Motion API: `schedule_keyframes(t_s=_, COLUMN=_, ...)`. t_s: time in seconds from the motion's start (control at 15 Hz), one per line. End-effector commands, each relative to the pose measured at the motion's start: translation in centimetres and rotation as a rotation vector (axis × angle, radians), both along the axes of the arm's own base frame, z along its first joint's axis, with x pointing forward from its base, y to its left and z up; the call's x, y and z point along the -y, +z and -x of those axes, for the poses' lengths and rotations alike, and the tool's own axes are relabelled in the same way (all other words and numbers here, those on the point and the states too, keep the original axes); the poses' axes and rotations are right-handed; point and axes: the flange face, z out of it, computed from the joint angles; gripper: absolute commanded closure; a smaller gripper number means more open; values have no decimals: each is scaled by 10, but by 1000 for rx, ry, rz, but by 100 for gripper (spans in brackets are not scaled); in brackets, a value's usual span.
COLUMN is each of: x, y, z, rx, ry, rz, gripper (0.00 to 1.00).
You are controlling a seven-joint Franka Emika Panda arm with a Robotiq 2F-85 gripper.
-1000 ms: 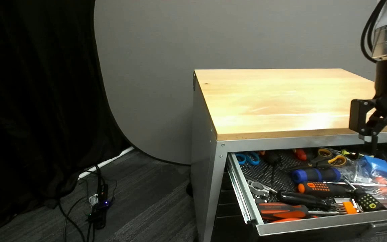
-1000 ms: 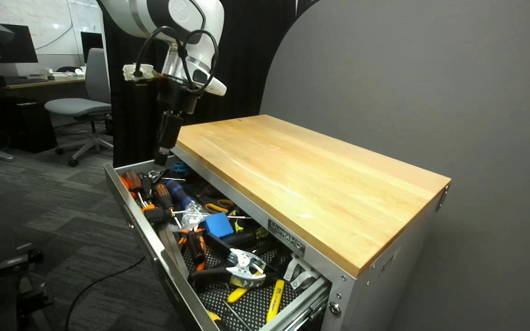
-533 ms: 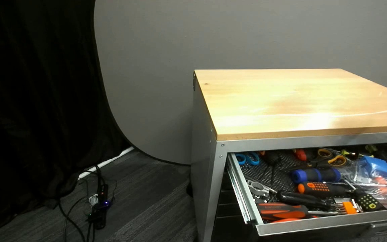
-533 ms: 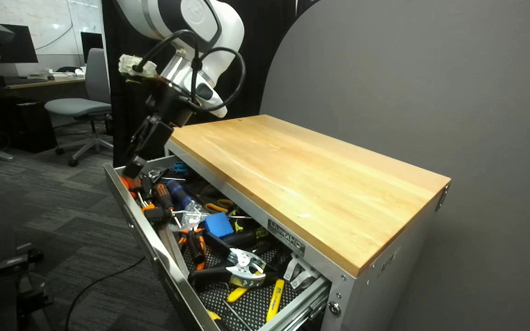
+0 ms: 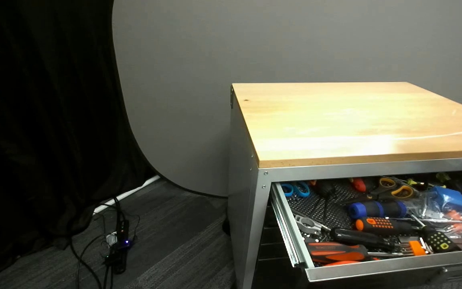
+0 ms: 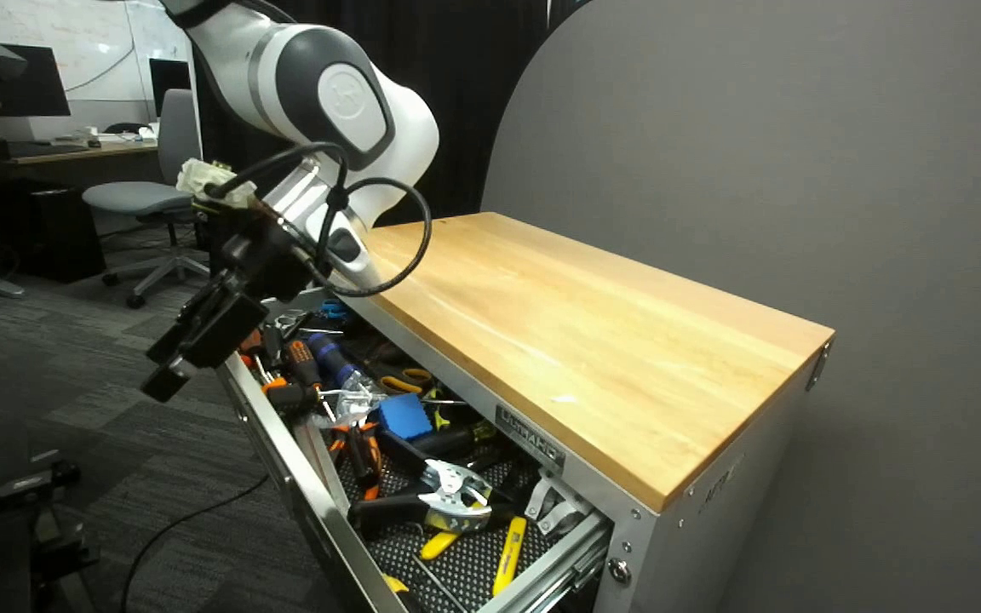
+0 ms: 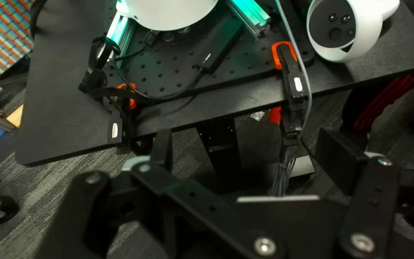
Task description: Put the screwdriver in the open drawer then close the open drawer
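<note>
The open drawer is pulled out and full of tools. Its front rim shows in both exterior views (image 5: 395, 267) (image 6: 303, 494). A stubby black handle with yellow marks, which looks like the screwdriver (image 5: 439, 240), lies inside near the front wall. In an exterior view my gripper (image 6: 160, 364) hangs tilted just outside the drawer's far front corner, its fingertips pointing down and away from the cabinet. In the wrist view the gripper (image 7: 246, 153) is open, its fingers (image 7: 340, 162) wide apart with nothing between them. The drawer is out of the wrist view.
The cabinet has a wooden top (image 6: 559, 340). The drawer also holds a blue block (image 6: 405, 415), a large spring clamp (image 6: 455, 494) and orange-handled tools (image 5: 335, 252). The wrist view shows a black table (image 7: 59, 108) with clamps and a white ringed controller (image 7: 365, 39).
My gripper has moved from over the drawer outward and down past its front, tilting more. It has left the exterior view that faces the drawer's end. The drawer and its contents have not moved.
</note>
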Motion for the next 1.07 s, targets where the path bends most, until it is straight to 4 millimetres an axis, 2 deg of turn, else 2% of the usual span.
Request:
schedule_keyframes(t_s=0.0, x=-5, y=-18, z=12, rx=-19, ry=50, rz=-13, gripper=25)
schedule_keyframes(t_s=0.07, x=-6, y=-23, z=12, rx=-12, ry=36, rz=-18, gripper=27)
schedule_keyframes(t_s=0.13, x=-8, y=-29, z=11, rx=3, ry=25, rz=-13, gripper=34)
schedule_keyframes(t_s=0.33, x=-15, y=-40, z=5, rx=80, ry=7, rz=-19, gripper=60)
schedule_keyframes(t_s=0.67, x=-29, y=-48, z=-19, rx=258, ry=-45, rz=-88, gripper=98)
schedule_keyframes(t_s=1.0, x=-38, y=-56, z=-37, rx=388, ry=-42, rz=-85, gripper=100)
